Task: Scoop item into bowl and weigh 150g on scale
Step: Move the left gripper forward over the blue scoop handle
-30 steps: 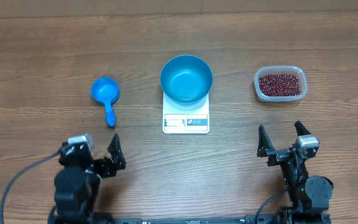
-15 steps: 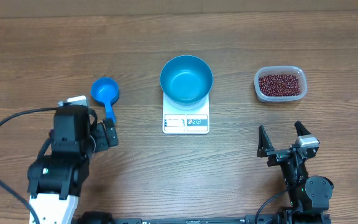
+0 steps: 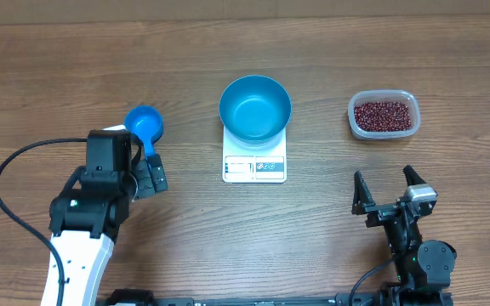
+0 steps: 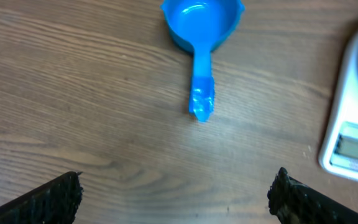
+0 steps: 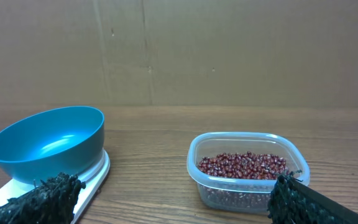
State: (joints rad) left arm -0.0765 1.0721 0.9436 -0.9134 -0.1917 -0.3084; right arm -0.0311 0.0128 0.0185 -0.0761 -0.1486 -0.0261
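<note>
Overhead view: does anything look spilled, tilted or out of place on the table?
Nothing stands out. The beans all lie inside the clear tub, none on the table. The blue bowl sits upright and empty on the scale. The scoop rests empty beside them.

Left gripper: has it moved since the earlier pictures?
Yes. The left gripper has moved forward, up to the handle of the blue scoop, which lies unmoved.

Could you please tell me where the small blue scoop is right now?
Overhead, the scoop lies left of the scale and bowl, its handle pointing at the open left gripper.
</note>
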